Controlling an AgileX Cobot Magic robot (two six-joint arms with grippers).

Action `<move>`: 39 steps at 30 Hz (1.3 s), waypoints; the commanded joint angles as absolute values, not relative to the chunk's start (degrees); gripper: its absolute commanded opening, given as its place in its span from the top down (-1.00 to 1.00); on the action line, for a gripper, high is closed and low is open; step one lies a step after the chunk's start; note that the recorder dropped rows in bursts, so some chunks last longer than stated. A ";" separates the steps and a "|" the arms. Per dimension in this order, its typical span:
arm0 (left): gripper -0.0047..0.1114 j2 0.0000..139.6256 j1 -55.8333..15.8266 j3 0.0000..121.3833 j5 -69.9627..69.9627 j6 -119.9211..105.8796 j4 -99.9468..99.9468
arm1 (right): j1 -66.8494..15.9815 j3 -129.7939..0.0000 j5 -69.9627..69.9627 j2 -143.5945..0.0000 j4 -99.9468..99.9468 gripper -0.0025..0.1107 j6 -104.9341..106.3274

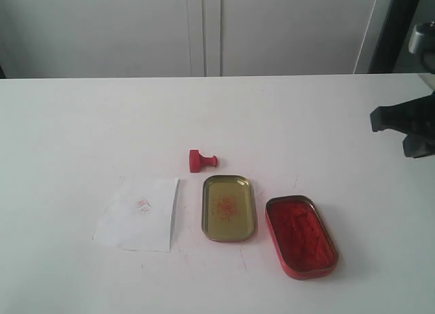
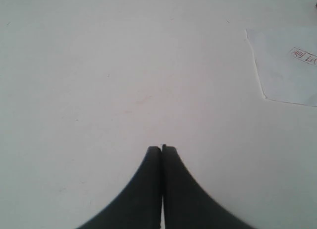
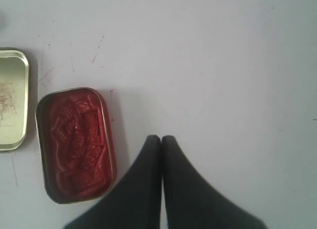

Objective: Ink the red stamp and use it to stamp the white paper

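Note:
The red stamp [image 1: 201, 160] lies on its side on the white table, its knob pointing right, just behind the gold tin. To its front left lies the white paper [image 1: 139, 214], which carries a faint red imprint; its corner also shows in the left wrist view as the white paper [image 2: 285, 65]. My right gripper [image 3: 161, 138] is shut with nothing in it, hanging above the table to the right of the red ink tin [image 3: 74, 144]. My left gripper [image 2: 161, 147] is shut and empty over bare table, away from the paper.
A gold-coloured tin [image 1: 229, 208] with a red smudge inside lies between the paper and the open red ink tin [image 1: 300, 236]. The right arm's black body [image 1: 408, 124] hangs at the right edge. White cabinet doors stand behind the table.

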State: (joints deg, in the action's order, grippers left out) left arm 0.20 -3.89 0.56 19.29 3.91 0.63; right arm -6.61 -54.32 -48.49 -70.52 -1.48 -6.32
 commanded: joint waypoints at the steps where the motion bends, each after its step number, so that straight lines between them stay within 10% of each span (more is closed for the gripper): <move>1: 0.92 0.00 -3.85 0.00 20.11 4.06 0.58 | -6.25 -51.40 -45.93 -67.05 0.00 0.96 -6.28; 39: 0.92 0.00 -3.85 0.00 20.11 4.06 0.58 | -6.25 -29.42 -36.48 -22.72 4.80 0.96 -6.28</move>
State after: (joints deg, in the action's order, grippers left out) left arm 0.20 -3.89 0.56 19.29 3.91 0.63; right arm -6.51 -31.43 -39.38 -24.17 4.13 -6.32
